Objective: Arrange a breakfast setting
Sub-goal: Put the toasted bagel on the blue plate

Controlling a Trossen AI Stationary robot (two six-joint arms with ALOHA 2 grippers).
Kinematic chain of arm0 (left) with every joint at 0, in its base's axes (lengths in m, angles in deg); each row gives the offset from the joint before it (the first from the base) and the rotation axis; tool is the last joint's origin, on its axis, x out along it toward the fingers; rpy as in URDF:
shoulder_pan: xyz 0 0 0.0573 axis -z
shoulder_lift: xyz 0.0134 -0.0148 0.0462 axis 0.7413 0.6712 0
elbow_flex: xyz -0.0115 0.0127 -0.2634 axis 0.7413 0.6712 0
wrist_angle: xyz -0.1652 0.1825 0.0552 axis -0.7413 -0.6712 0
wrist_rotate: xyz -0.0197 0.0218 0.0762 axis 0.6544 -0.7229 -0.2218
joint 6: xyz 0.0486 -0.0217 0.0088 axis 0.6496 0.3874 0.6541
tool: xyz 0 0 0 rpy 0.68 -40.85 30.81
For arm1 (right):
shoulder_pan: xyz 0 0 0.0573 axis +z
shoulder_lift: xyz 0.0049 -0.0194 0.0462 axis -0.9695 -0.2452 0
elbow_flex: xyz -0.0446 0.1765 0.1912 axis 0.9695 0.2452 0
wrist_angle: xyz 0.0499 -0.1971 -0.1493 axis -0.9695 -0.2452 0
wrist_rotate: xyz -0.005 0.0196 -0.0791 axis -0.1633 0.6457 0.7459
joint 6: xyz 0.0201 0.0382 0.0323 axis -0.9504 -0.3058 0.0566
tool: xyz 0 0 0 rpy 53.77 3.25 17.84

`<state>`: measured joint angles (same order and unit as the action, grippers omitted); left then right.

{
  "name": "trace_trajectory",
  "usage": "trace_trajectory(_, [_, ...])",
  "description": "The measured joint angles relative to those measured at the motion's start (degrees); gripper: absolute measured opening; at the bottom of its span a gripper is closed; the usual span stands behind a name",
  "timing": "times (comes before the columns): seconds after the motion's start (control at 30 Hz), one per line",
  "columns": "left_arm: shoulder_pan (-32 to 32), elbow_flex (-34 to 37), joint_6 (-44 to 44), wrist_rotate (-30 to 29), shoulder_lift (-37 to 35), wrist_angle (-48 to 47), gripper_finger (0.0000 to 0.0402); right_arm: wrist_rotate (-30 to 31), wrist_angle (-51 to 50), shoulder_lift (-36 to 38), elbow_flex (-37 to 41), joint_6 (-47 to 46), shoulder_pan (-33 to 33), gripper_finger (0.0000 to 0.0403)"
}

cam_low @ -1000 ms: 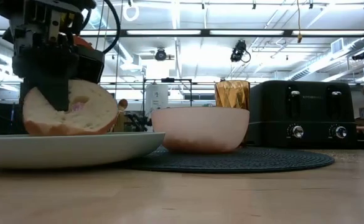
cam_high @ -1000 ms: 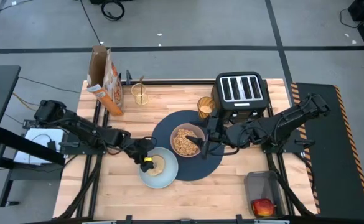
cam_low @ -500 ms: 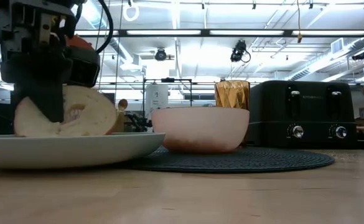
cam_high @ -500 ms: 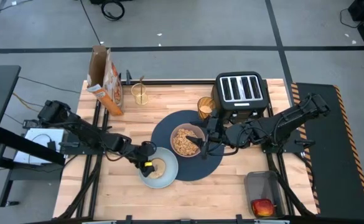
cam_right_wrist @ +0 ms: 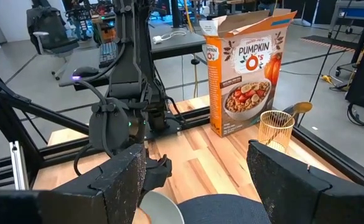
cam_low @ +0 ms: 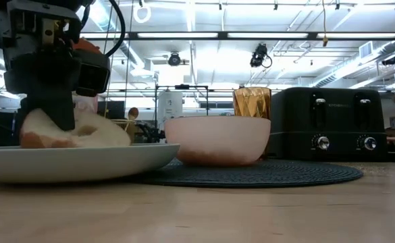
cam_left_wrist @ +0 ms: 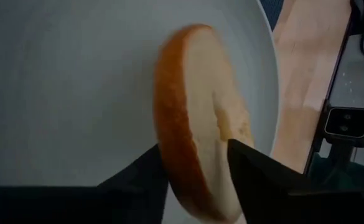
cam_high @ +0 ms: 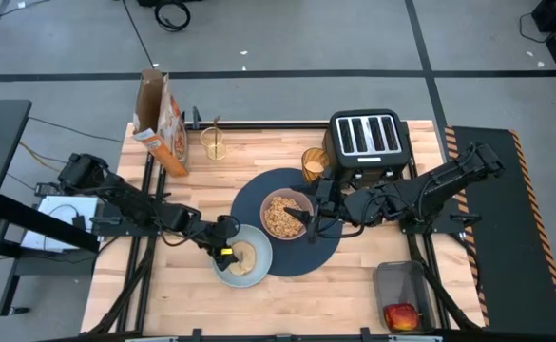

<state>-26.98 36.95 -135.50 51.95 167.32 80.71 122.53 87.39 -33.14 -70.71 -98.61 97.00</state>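
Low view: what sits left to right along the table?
Bagel under the left claw, on the pale-blue plate → pink bowl on the dark-blue mat → amber tumbler behind the bowl → black toaster.

it was a robotics lab, not a home. strip lights (cam_low: 204, 35) ran overhead. office chairs (cam_right_wrist: 48, 31) and cables (cam_high: 168, 14) stood beyond.

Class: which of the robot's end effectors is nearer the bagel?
Left. The left end effector straddles the bagel on the plate; the right end effector is over by the bowl.
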Motion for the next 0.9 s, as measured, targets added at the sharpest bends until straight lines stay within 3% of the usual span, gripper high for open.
trace_trajectory(0.23, [0.0, 0.0, 3.08, 0.15, 0.0, 0.06, 0.0207, -1.04, -0.12, 0.0, 0.0, 0.0, 0.0, 0.0284])
trace_trajectory(0.5, [0.4, -0.01, 4.09, 1.83, -1.94, -1.05, 0.0208, -2.97, -0.68, 0.0, 0.0, 0.08, 0.02, 0.0284])
trace_trajectory(0.77, [11.1, -5.78, 16.57, -17.79, -2.09, -1.0, 0.0206, -2.99, -1.93, 0.0, 0.0, 0.04, 0.02, 0.0284])
trace_trajectory(0.9, [14.78, -7.94, 19.9, -21.38, 0.93, -0.12, 0.0205, -2.99, -1.87, 0.0, 0.0, 0.02, 0.0, 0.0284])
